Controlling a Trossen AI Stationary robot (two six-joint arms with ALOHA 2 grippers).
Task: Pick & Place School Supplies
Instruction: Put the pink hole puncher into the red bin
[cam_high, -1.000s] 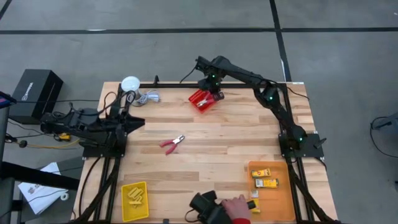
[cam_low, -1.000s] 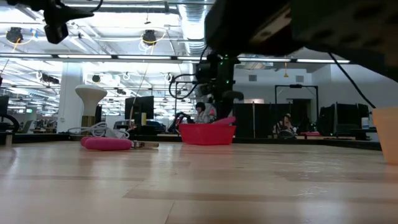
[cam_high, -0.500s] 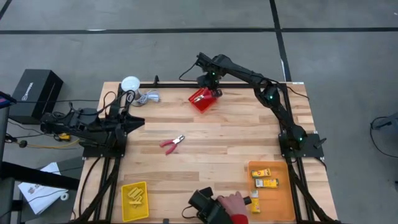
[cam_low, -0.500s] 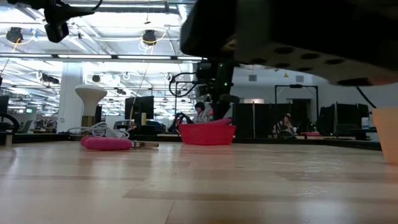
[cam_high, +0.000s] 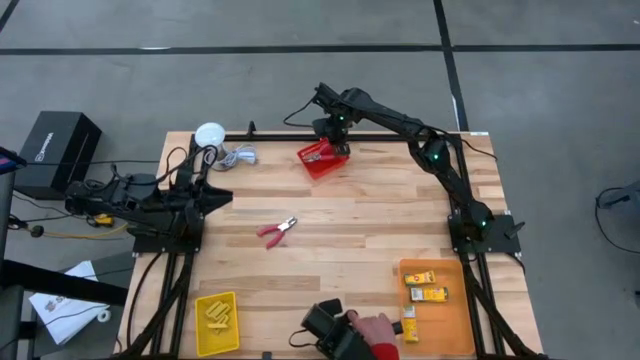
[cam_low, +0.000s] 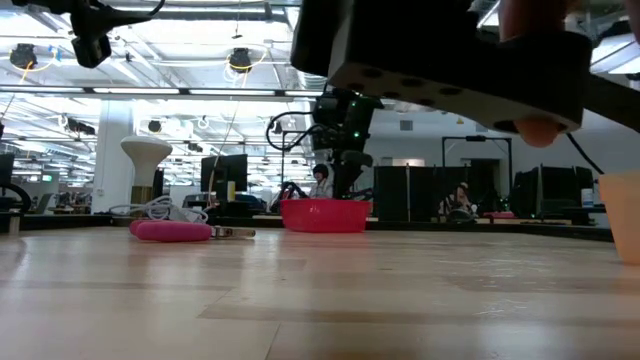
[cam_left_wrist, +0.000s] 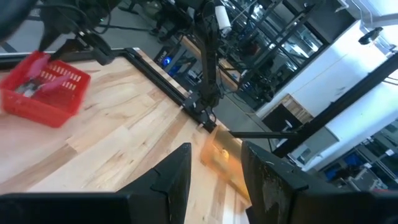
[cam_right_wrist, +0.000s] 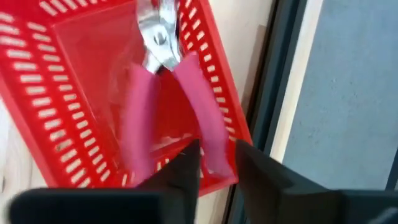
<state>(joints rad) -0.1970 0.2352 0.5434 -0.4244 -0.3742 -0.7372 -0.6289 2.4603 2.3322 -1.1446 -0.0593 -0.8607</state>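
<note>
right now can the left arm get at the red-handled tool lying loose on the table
Probably yes. The red-handled tool lies alone on bare wood near the table's middle, with nothing on or beside it. The left gripper waits at the left edge, fingers apart, with open table between it and the tool. The right gripper is far off over the red bin.

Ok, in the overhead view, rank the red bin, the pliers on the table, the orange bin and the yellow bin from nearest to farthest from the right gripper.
1. Red bin, directly under the right gripper, far edge.
2. Pliers, mid-table.
3. Orange bin, near right corner.
4. Yellow bin, near left corner.
</note>
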